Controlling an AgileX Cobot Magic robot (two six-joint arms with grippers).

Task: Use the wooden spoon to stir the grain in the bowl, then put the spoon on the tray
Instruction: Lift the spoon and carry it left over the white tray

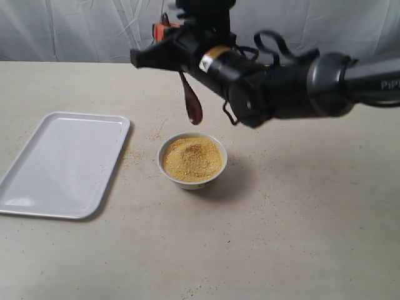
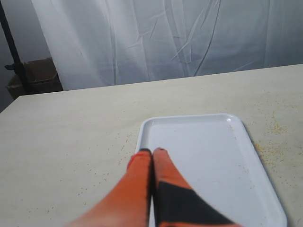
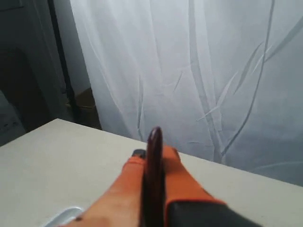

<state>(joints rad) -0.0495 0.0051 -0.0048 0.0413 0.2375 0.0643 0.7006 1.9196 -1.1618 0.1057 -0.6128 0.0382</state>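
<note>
Spoon (image 1: pixel 192 106) hangs scoop-down in the air just above the far rim of the bowl (image 1: pixel 201 181), clear of the grain (image 1: pixel 192 158) heaped inside, its handle clamped in the right gripper (image 3: pixel 154 157). Beside the bowl, but apart from it, the tray (image 1: pixel 62 162) lies flat. The left gripper (image 2: pixel 152 151) hovers by the tray, pressed together on nothing. Stray grain specks the table (image 1: pixel 300 237) around the bowl.

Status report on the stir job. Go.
Right gripper shut on wooden spoon, which hangs above bowl, clear of grain. Left gripper shut, empty, by tray. Nothing standing between bowl and tray.
</note>
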